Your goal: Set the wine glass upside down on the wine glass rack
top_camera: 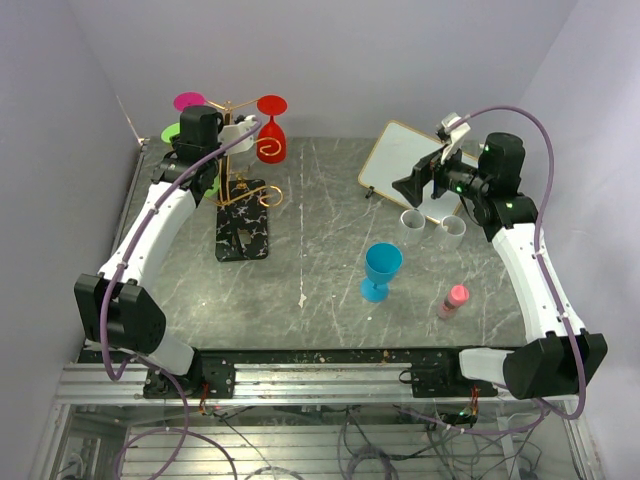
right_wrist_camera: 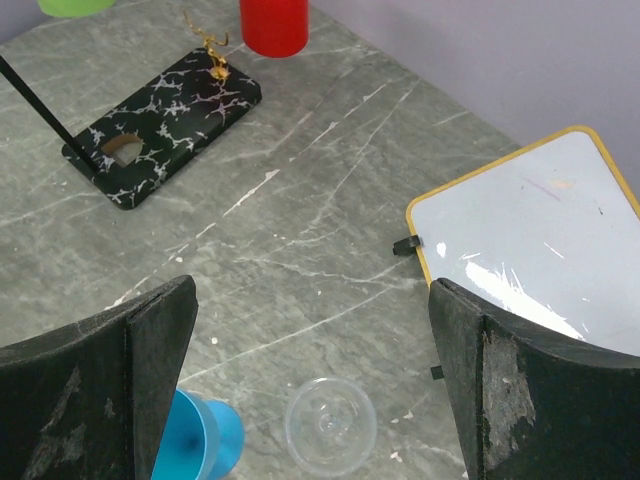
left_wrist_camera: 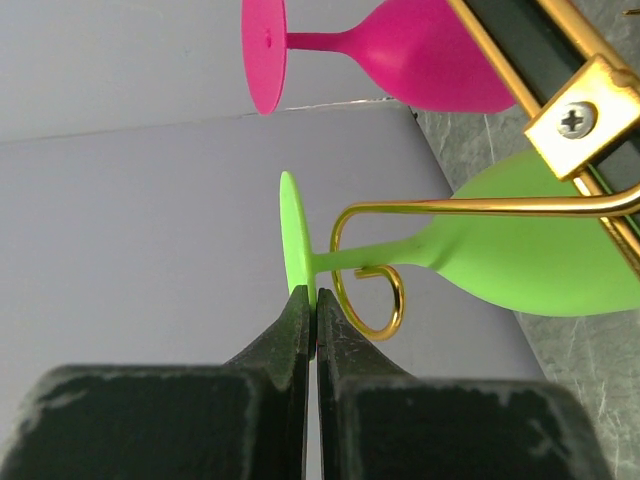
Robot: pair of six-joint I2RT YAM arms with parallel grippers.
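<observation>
Top view: my left gripper (top_camera: 188, 135) is up at the rack (top_camera: 240, 190), by the green glass (top_camera: 172, 131), which hangs foot up, stem up and down.
Left wrist: I see the fingers (left_wrist_camera: 295, 330) shut, tips maybe touching its foot.
Right wrist: my right gripper (right_wrist_camera: 315, 330) is wide open, empty.

We stretch our left arm (top_camera: 160, 215) from the near left corner up to the wine glass rack (top_camera: 243, 232), with the wrist high on the rack's left side, beside its upper branches. Our left gripper (left_wrist_camera: 316, 297) has its jaws pressed flat together. Our right arm (top_camera: 530, 265) bends well to the right of the rack. Our right gripper (right_wrist_camera: 310, 290) points back toward the rack, tilted downward, its jaws spread wide with nothing between them.
</observation>
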